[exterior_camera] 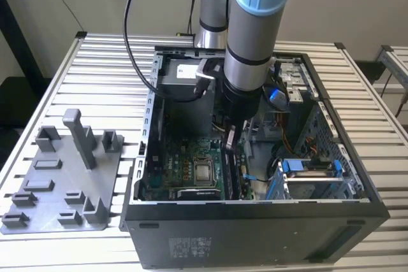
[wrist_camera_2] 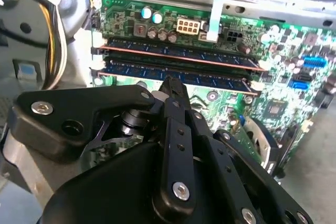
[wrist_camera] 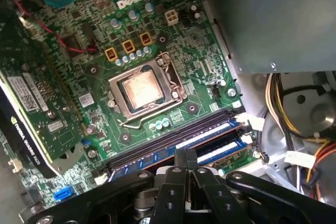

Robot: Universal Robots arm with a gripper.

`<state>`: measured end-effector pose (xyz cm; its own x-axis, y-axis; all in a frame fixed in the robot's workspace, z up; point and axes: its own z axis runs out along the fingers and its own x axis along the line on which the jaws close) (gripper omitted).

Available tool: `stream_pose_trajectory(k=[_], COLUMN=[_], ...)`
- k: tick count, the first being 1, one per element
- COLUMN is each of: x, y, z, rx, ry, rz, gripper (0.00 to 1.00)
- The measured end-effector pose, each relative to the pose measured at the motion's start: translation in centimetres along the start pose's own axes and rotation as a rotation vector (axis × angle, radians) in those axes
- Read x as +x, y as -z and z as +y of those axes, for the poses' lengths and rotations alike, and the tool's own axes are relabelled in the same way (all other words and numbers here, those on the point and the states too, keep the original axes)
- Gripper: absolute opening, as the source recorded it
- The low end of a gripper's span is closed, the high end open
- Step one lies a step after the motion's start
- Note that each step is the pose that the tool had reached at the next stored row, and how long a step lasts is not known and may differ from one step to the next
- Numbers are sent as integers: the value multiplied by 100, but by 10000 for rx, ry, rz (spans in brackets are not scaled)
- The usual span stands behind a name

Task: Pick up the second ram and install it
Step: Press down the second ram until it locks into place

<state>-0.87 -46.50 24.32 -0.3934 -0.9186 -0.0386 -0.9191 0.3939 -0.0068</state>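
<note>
The open computer case (exterior_camera: 357,186) lies on the slatted tabletop (exterior_camera: 102,74), green motherboard (wrist_camera: 157,40) inside. 2 memory sticks sit in its slots; the second ram (wrist_camera_2: 173,74) is the nearer one, right below the claw (wrist_camera_2: 172,85), whose fingers are closed together, empty. A grey fixture tray (exterior_camera: 44,189) sits beside the case.

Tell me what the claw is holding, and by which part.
Nothing seems held: the claw is shut, its tip at the top edge of the already seated second ram.
</note>
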Motion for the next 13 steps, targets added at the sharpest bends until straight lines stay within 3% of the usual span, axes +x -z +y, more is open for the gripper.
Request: stream_pose_trajectory(k=[13], x=[3], y=[-22], z=[5], rx=[27], ry=[2197], rz=[-59], gripper=[11])
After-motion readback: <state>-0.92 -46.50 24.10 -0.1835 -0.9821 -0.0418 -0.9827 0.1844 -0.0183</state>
